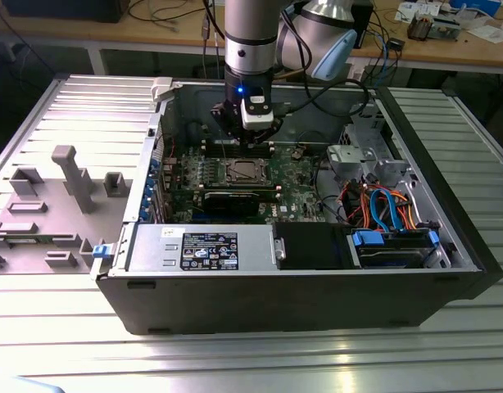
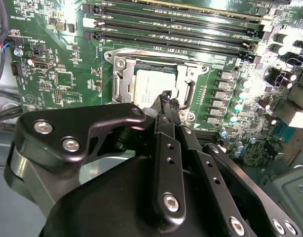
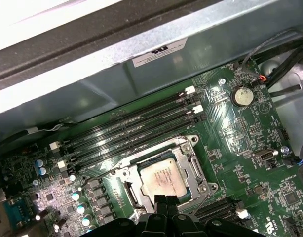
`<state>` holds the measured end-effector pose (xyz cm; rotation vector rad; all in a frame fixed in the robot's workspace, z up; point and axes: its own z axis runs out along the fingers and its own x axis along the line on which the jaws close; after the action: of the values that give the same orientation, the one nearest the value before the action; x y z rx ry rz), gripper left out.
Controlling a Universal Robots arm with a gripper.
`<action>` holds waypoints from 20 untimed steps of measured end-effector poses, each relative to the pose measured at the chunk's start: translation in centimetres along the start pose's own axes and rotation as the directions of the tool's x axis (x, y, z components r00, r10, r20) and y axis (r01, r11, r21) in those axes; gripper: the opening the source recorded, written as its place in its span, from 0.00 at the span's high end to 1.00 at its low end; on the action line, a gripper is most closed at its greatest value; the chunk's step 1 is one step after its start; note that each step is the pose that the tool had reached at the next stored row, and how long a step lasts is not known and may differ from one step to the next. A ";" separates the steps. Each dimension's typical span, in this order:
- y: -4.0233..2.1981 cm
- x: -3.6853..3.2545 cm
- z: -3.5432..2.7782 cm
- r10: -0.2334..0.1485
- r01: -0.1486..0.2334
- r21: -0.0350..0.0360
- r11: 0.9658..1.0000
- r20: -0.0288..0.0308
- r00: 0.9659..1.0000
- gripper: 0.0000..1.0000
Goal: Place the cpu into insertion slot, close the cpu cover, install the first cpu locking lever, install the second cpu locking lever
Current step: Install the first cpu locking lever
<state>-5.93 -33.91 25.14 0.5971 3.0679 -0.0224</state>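
Claw: gripper [image 2: 170,101] has its fingers drawn together; nothing seen between them
Cpu: cpu [image 3: 164,178] lies seated in the insertion slot [image 3: 123,174]; the cpu cover [image 3: 195,170] looks folded flat around it
Bearing: in the exterior view the cpu sits at 6 o'clock from the claw, just beside the tips
Neighbours: memory slots [image 3: 136,131] flank the socket's far side; near, not touching
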 end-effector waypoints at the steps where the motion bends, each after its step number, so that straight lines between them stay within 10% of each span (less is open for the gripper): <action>1: 0.00 0.00 0.00 0.000 0.000 0.000 1.000 0.000 1.000 0.89; 20: 0.00 0.00 0.00 -0.010 0.010 0.000 1.000 0.000 1.000 0.89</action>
<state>-5.93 -33.91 25.14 0.5811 3.0709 -0.0223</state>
